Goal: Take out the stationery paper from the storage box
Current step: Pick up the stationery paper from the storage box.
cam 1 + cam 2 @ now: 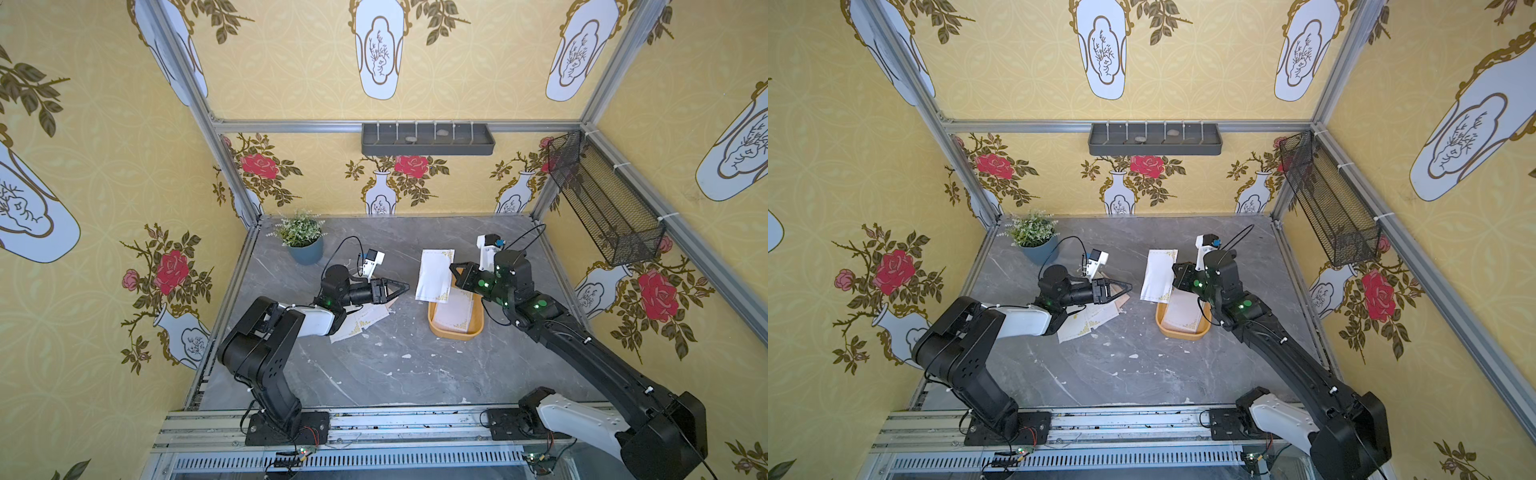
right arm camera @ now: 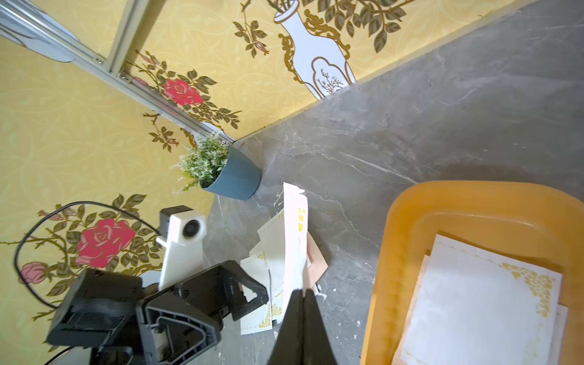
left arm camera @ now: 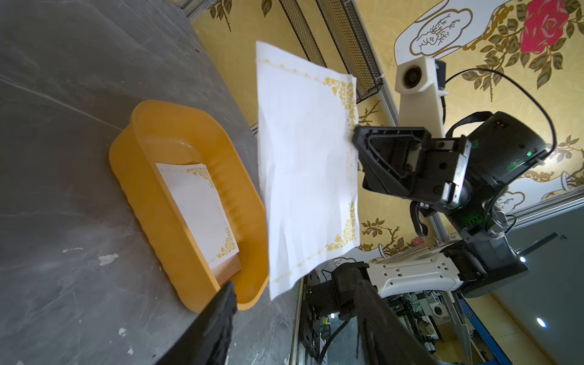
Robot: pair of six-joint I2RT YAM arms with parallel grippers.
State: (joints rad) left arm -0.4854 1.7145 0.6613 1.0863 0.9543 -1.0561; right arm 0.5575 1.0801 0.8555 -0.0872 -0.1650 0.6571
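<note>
My right gripper (image 1: 451, 268) (image 2: 302, 292) is shut on the edge of one white, gold-cornered sheet of stationery paper (image 1: 434, 274) (image 1: 1158, 274) (image 3: 306, 158) (image 2: 294, 240). The sheet hangs in the air over the far end of the mustard-yellow storage box (image 1: 455, 334) (image 1: 1183, 334) (image 3: 151, 202) (image 2: 398, 240). More sheets (image 1: 455, 311) (image 3: 199, 202) (image 2: 474, 300) lie flat inside the box. To the left of the held sheet, my left gripper (image 1: 405, 286) (image 1: 1128, 286) (image 3: 294, 290) is open, empty and pointing toward it. A loose pile of sheets (image 1: 361, 322) (image 1: 1088, 320) (image 2: 262, 275) lies on the table under the left arm.
A potted plant (image 1: 303, 239) (image 2: 221, 170) stands at the back left corner. A dark grey shelf (image 1: 428, 139) hangs on the back wall and a black mesh basket (image 1: 602, 203) on the right wall. Small white scraps (image 1: 405, 356) dot the grey marble table.
</note>
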